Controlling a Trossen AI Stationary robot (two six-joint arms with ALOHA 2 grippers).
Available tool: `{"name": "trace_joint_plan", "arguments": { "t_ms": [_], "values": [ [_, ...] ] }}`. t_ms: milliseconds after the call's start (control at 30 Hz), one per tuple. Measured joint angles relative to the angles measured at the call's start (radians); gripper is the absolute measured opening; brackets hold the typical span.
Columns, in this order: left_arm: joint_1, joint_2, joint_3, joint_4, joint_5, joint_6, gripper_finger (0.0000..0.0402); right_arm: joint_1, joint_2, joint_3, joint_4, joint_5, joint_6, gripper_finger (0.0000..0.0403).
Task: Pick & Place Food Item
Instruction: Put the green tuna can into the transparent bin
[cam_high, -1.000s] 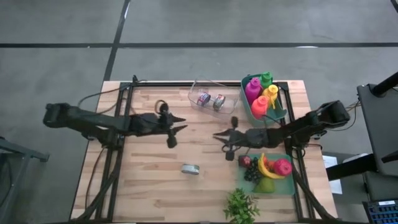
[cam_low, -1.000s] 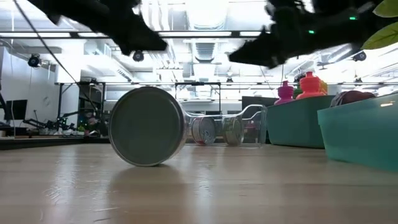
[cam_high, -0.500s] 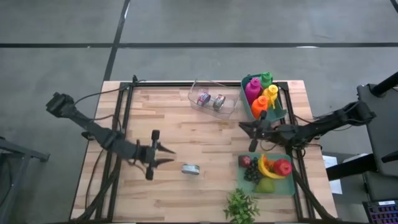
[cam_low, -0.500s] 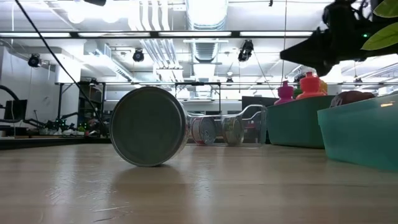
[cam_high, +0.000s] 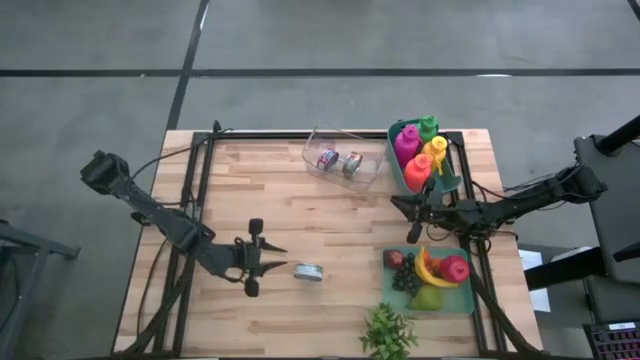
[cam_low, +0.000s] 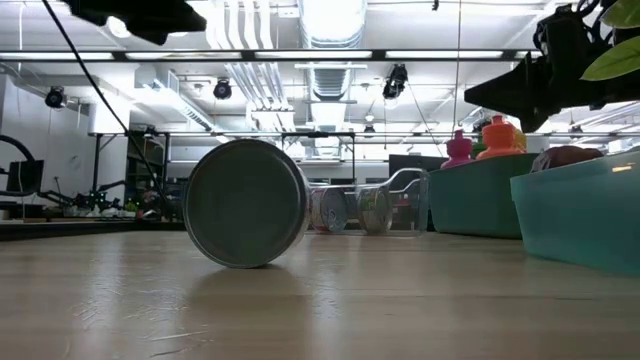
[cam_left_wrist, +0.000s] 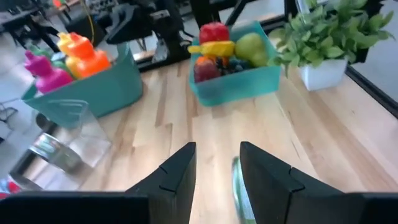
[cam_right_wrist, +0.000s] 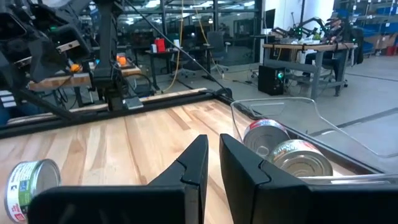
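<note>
Wooden table (cam_high: 300, 210) is carrying everything. At its left, the left gripper (cam_high: 268, 258) is hovering just beside the lone can (cam_high: 308, 271), its fingers (cam_left_wrist: 180, 177) standing part-open with nothing between them. The can is lying on its side near the table's front middle. Behind it, a clear bin (cam_high: 343, 158) is holding two more cans. Rightward, the right gripper (cam_high: 400, 206) is waiting, pinched nearly closed and empty, between the bottle bin (cam_high: 397, 168) and the fruit tray (cam_high: 470, 295).

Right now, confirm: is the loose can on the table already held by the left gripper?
No. The can lies alone on the wood, just beyond the left gripper.
</note>
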Motion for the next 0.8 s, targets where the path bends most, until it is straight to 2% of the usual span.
{"name": "trace_joint_plan", "arguments": {
  "t_ms": [233,367,533,800],
  "values": [
    [0.003,0.056,0.000,0.010,0.000,-0.031,0.0129,0.000,0.020,0.000,0.000,-0.001,0.000,0.0038],
    [0.011,0.086,0.000,0.078,-0.004,-0.041,0.0129,0.000,0.023,0.000,0.000,-0.001,0.000,0.0038],
    [0.047,0.156,0.000,0.173,-0.040,-0.211,0.0129,0.000,0.022,0.000,0.000,-0.001,0.000,0.0038],
    [0.061,0.201,0.000,0.064,-0.060,-0.247,0.0129,0.000,0.022,0.000,0.000,-0.002,0.000,0.0038]
  ]
}}
